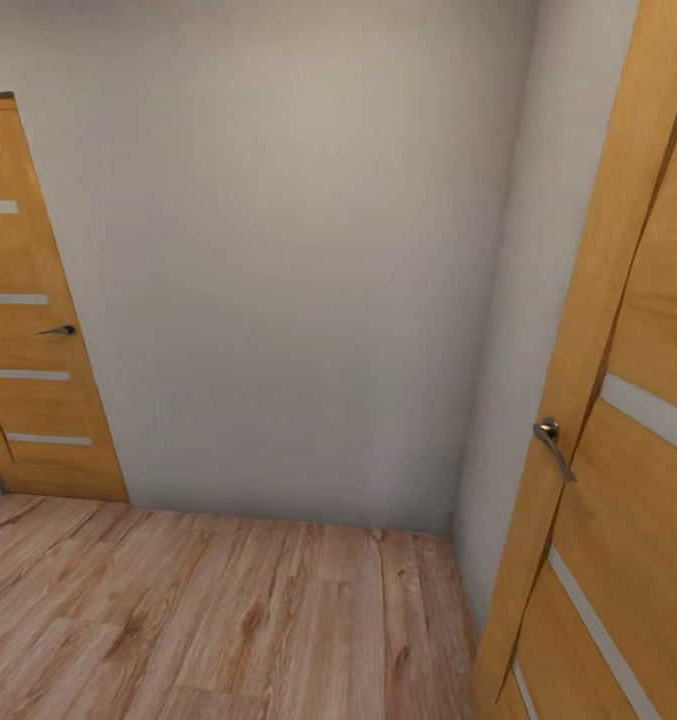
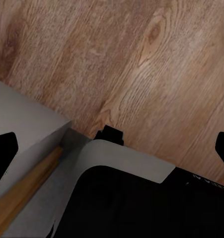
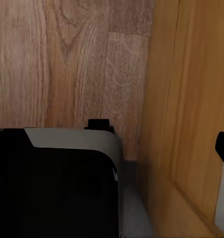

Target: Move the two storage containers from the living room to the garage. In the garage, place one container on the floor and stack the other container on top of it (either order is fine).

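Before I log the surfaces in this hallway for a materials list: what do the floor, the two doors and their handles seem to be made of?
Floor: pale wood planks or laminate, matte, with visible grain and knots. Left door and right door: honey-coloured wood or veneer, smooth, with pale horizontal inlay strips, possibly frosted glass. Left handle and right handle: lever type, apparently metal, with a grey sheen.
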Motion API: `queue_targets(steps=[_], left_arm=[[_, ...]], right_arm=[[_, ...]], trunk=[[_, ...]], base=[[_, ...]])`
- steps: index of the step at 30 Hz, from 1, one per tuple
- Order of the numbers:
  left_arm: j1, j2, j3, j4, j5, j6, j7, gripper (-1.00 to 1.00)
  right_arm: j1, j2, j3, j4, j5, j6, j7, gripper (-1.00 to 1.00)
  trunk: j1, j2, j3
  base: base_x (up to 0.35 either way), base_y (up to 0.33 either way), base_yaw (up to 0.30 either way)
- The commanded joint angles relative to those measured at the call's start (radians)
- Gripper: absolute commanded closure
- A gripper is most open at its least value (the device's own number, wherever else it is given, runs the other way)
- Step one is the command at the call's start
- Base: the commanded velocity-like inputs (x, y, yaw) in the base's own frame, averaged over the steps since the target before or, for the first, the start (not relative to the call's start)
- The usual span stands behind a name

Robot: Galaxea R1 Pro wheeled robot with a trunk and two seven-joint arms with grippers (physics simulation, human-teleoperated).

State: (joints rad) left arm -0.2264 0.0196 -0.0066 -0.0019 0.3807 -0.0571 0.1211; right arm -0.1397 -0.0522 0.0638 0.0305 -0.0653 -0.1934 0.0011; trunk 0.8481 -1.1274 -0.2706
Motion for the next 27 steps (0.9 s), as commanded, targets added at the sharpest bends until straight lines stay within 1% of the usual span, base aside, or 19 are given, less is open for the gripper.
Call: queue_targets(steps=[1,25,27], left_arm=[[-0.001,0.000,-0.001,0.000,0.004,-0.003,0.002,-1.00],[-0.001,0.000,-0.001,0.000,0.004,-0.001,0.002,-1.00],[-0.001,-0.001,-0.001,0.000,0.004,-0.001,0.002,-1.00]], right_arm=[[-0.001,0.000,0.007,0.003,-0.007,-0.006,0.000,-1.00],[-0.001,0.003,0.007,0.003,-0.007,0.004,-0.001,-1.00],[-0.001,0.002,0.007,0.003,-0.007,0.004,-0.002,-1.00]], trunk=[[0.001,-0.001,-0.001],[0.001,-0.001,-0.001],[0.001,-0.001,-0.001]], base=[[0.321,0.000,0.000],[0.321,0.000,0.000],[0.321,0.000,0.137]])
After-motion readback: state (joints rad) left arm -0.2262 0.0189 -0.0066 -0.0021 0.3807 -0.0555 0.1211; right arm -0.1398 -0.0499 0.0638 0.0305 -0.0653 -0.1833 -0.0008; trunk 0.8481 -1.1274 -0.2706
